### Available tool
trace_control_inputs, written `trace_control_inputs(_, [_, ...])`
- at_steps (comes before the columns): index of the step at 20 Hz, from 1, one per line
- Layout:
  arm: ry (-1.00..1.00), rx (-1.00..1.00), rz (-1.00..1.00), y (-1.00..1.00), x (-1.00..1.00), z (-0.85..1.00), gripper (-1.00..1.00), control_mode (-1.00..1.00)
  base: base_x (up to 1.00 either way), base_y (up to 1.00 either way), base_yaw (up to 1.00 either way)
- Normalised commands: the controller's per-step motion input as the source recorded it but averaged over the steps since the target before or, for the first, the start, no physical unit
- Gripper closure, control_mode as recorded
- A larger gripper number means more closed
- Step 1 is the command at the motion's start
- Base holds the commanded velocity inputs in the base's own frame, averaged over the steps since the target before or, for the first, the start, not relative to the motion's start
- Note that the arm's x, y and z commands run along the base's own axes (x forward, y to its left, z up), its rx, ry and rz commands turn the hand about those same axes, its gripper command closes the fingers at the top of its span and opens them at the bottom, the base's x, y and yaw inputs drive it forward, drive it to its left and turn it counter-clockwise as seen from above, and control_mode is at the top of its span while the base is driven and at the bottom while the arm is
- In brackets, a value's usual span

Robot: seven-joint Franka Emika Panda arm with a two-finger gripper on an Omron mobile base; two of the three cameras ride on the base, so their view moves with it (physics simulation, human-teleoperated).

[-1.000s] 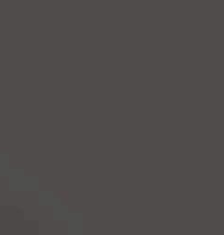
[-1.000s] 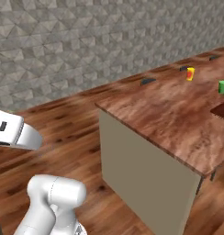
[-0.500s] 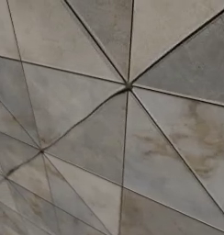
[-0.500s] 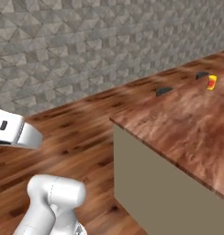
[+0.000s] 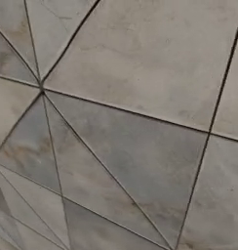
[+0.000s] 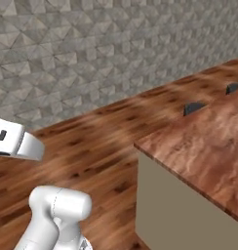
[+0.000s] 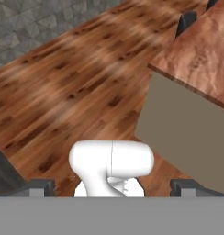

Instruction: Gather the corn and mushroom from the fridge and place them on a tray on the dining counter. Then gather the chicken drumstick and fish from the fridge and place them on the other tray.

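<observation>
My gripper (image 7: 112, 187) is open in the hand view: its two dark fingertips (image 7: 38, 186) stand far apart at the bottom with nothing between them. It points down over the wooden floor, beside the dining counter (image 7: 201, 50), whose reddish-brown top and beige side fill the right. The same dining counter (image 6: 204, 146) has its corner at the right of the right base view. The corn, mushroom, chicken drumstick, fish, fridge and trays are out of view.
A grey tiled wall (image 5: 121, 122) sits very close in the left base view and runs along the back (image 6: 91, 53) in the right base view. Two dark seat backs (image 6: 193, 107) poke up behind the counter's far edge. Wooden floor (image 6: 101, 141) lies open to the left.
The whole picture has shifted, so the base has moved: the counter slid right and grew larger, and small coloured items on it left the frame. The left base view went from plain grey to wall tiles.
</observation>
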Motion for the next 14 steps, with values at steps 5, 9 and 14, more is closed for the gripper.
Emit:
trace_control_inputs(5, [0.00, 0.00, 0.00, 0.00, 0.00, 0.00, -1.00, 1.00, 1.00, 0.51, -0.10])
trace_control_inputs(9, [0.00, 0.00, 0.00, 0.00, 0.00, 0.00, -1.00, 1.00, 1.00, 0.65, -0.20])
trace_control_inputs(14, [0.00, 0.00, 0.00, 0.00, 0.00, 0.00, -1.00, 1.00, 1.00, 0.52, -0.28])
